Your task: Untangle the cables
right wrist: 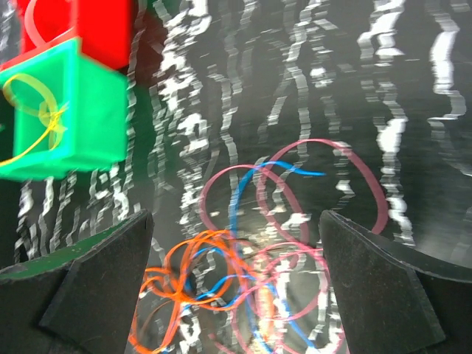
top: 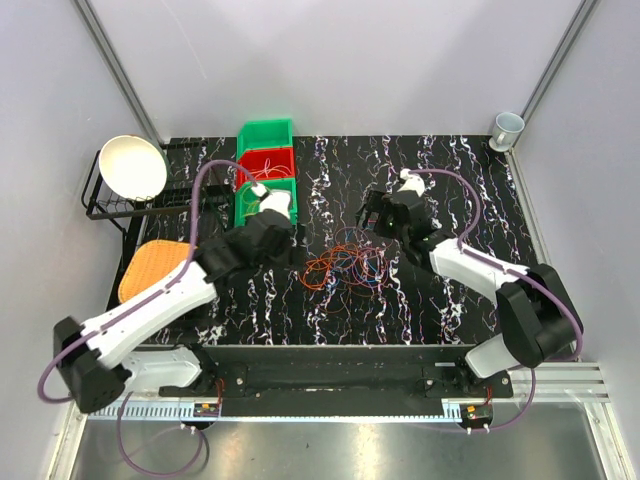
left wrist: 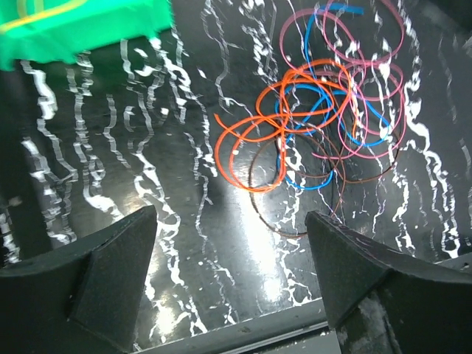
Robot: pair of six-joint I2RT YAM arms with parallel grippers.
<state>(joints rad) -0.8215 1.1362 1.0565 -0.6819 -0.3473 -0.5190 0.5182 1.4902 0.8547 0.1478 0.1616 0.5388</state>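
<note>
A tangled heap of thin cables (top: pixel 345 267) in orange, pink, blue and brown lies on the black marbled table between the two arms. In the left wrist view the cables (left wrist: pixel 317 118) lie ahead and to the right of my open, empty left gripper (left wrist: pixel 232 243). In the right wrist view the cables (right wrist: pixel 258 258) lie spread between and beyond the fingers of my open, empty right gripper (right wrist: pixel 236 265), which hovers above them. A yellow cable loop (right wrist: pixel 33 110) lies in the green bin (right wrist: pixel 88 140).
Green and red bins (top: pixel 266 165) stand in a row at the back left, one beside my left gripper (top: pixel 272 212). A wire rack with a white bowl (top: pixel 132 166) and an orange pad (top: pixel 152 266) sit at the left. A cup (top: pixel 508 127) stands at the back right.
</note>
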